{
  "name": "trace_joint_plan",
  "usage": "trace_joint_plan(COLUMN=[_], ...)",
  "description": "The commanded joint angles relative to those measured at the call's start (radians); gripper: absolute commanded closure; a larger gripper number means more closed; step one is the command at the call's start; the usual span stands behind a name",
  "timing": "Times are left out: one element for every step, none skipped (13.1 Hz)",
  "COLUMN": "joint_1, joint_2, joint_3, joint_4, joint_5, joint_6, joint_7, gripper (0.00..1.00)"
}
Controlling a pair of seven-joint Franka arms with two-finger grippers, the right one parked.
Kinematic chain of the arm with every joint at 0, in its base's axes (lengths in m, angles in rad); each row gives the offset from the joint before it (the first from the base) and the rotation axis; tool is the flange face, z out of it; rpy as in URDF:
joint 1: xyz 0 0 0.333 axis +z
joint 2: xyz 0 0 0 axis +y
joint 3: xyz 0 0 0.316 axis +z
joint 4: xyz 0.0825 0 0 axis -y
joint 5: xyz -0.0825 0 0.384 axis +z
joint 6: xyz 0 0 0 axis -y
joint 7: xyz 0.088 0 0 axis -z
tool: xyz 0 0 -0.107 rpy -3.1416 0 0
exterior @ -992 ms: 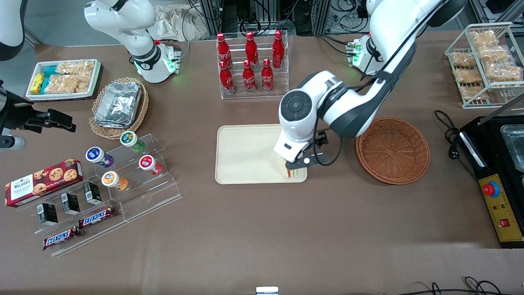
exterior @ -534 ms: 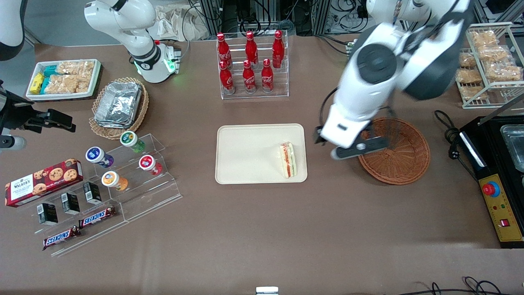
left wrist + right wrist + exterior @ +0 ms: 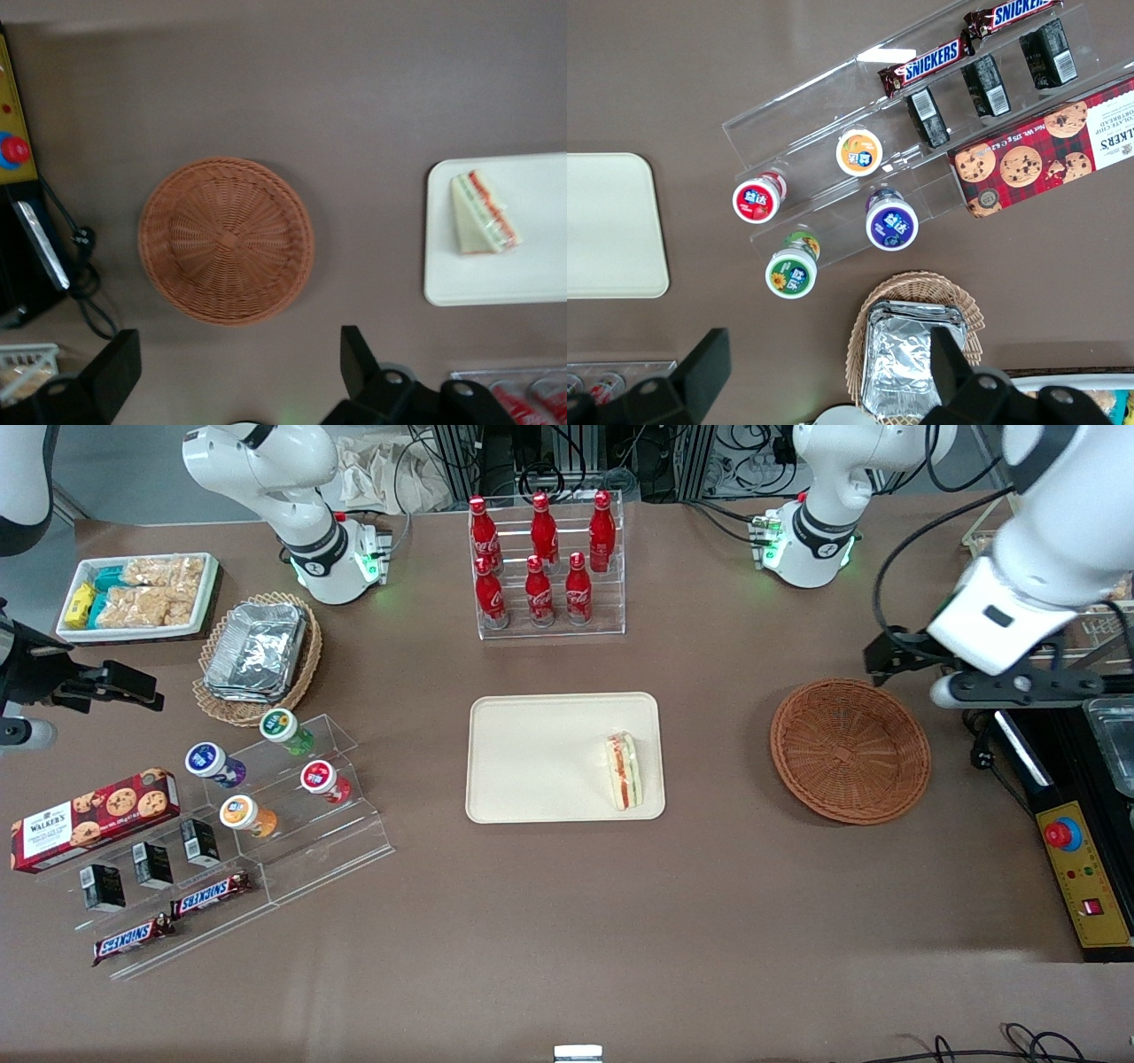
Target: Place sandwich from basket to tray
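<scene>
- The sandwich lies on the tray, at the tray's edge nearest the basket, in the centre of the front view.
- The basket, right of centre, holds nothing.
- The gripper hangs at the frame's upper right, fingers spread wide and empty, well apart from the sandwich, basket between them.

Even overhead light, soft wrist-view blur

Readable text: candy bars and one cookie box.
I read SNICKERS on two bars and WALKER'S on the red cookie box.
</scene>
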Motion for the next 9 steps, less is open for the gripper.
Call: trace_joint_plan(joint_1=[-0.009, -0.007, -0.007, -0.006, -0.006, -0.004, -0.004, -0.004, -0.004], joint_2=[-0.036, -0.031, -0.022, -0.013, -0.005, 0.009, 0.021, 0.026, 0.027], joint_3=[0.081, 0.095, 0.096, 0.095, 0.095, 0.093, 0.09, 0.09, 0.09], joint_4=[-0.038, -0.032, -0.023, -0.008, 0.002, 0.003, 0.003, 0.003, 0.002], joint_5=[0.002, 0.004, 0.005, 0.001, -0.014, -0.011, -0.007, -0.01, -0.01], joint_6=[0.002, 0.006, 0.008, 0.006, 0.008, 0.008, 0.011, 0.017, 0.031], joint_7=[0.185, 0.195, 0.191, 0.187, 0.201, 0.201, 0.198, 0.192, 0.192], gripper=[0.0, 0.0, 0.0, 0.0, 0.0, 0.0, 0.0, 0.0, 0.0])
